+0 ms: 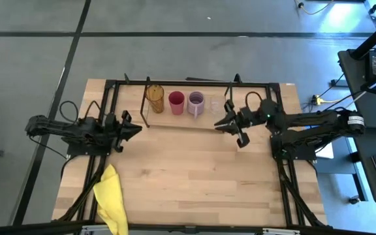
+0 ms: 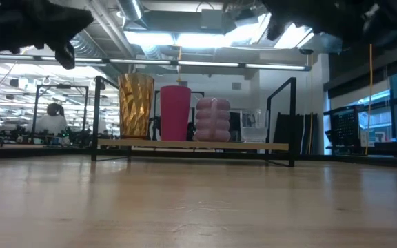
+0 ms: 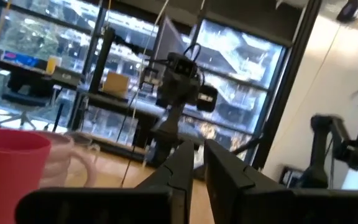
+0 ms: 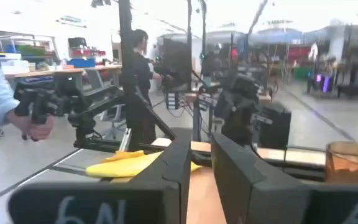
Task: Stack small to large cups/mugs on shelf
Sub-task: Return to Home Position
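Four cups on shelf

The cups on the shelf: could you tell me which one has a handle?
The light purple ribbed mug, third along, between the red cup and the tiny clear glass; the amber tumbler has none.

Four cups on shelf

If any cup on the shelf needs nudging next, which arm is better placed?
Probably the right: its gripper hovers just beside the shelf's end near the small clear glass. The left gripper sits off the opposite end, farther away.
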Tool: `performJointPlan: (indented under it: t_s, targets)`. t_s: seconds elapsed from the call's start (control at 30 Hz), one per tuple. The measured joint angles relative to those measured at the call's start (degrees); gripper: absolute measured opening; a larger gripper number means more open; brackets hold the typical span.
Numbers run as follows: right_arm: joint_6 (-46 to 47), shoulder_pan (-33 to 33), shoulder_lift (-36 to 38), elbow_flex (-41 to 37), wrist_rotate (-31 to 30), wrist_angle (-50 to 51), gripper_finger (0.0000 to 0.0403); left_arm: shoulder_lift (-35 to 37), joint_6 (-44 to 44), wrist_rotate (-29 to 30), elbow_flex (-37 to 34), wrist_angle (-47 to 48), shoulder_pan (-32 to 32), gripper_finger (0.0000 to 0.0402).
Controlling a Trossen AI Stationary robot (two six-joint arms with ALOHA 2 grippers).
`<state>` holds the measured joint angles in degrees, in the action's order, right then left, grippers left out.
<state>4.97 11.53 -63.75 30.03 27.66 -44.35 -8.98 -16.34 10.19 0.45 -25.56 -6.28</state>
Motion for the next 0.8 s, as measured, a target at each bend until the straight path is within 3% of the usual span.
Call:
performJointPlan:
  t_s: [0.2,0.43,0.57,0.67,0.8]
  targets:
    - [-6.94,-1.33,-0.87,-10.38,-1.12,-11.78,0.0067,0.01,0.54,-0.21,0.00,5.66,0.00,0.0033]
    - [-7.24,-2.16,-5.36,-16.58,-1.16,-13.58,0.0067,0.01,0.40,-0.28,0.00,8.57,0.00,0.0033]
    - [-4.49,-2.12,-11.84,-19.43,-1.00,-28.75,0.0067,-0.01,-0.12,0.42,0.00,9.81,0.00,0.0033]
    - [2.63,-2.09,-14.39,-19.73,-3.87,-46.28,0.0067,0.01,-1.62,0.82,0.00,9.66,0.00,0.0033]
    - [20.32,-2.03,-11.27,-16.72,-12.98,-43.47,0.0067,0.01,-3.07,0.85,0.00,9.63,0.00,0.0033]
